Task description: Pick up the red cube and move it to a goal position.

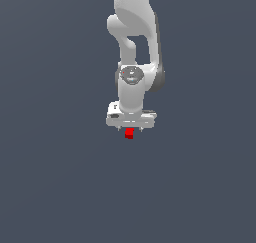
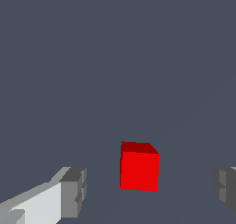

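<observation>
**Claw open around the red cube**

Plain dark grey-blue background everywhere, flat and featureless, with no visible edge or horizon in either view.

In the exterior view, a white arm (image 1: 134, 47) dropping from the top centre of the frame, ending in a wide white claw (image 1: 130, 132) at about the middle. Directly under the claw body, the red cube (image 1: 129, 133): tiny, bright, plain-faced, far narrower than the claw itself, peeking out below its lower edge.

In the wrist view, the red cube (image 2: 138, 166) in the lower centre of the frame, front face bright, top face darker. One grey fingertip pad (image 2: 73, 192) at lower left on its white finger, the other at the lower right edge, partly cut off. Clear gaps between cube and each pad: claw spread wide, released, touching nothing. Cube roughly midway between the two fingers, a little nearer the lower-left one.
</observation>
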Available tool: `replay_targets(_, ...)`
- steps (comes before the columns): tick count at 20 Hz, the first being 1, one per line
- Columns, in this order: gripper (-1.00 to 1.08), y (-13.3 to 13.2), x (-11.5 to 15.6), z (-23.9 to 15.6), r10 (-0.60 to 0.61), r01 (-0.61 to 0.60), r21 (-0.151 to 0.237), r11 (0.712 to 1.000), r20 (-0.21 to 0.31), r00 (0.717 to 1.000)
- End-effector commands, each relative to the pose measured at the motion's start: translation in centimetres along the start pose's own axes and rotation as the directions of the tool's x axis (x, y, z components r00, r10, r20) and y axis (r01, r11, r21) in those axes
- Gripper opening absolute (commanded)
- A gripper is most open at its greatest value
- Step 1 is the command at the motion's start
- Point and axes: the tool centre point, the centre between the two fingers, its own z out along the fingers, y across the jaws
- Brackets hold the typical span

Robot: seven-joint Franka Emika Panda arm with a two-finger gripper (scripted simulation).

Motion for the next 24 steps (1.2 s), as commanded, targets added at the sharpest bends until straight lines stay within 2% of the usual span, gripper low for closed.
replay_targets(1, 1.0, 0.2, -0.8, 2.4, 0.022, -0.022, 0.0, 1.0, 0.007, 1.0)
replay_targets(8, 1.0, 0.4, -2.2, 6.8, 0.062, -0.062, 0.001, 0.998, 0.019, 0.998)
replay_targets(14, 1.0, 0.4, -2.6, 8.0, 0.072, -0.072, 0.002, 0.997, 0.022, 0.997)
replay_targets(15, -1.0, 0.4, -2.6, 8.0, 0.072, -0.072, 0.002, 0.997, 0.022, 0.997)
replay_targets(24, -1.0, 0.4, -2.6, 8.0, 0.072, -0.072, 0.002, 0.997, 0.022, 0.997)
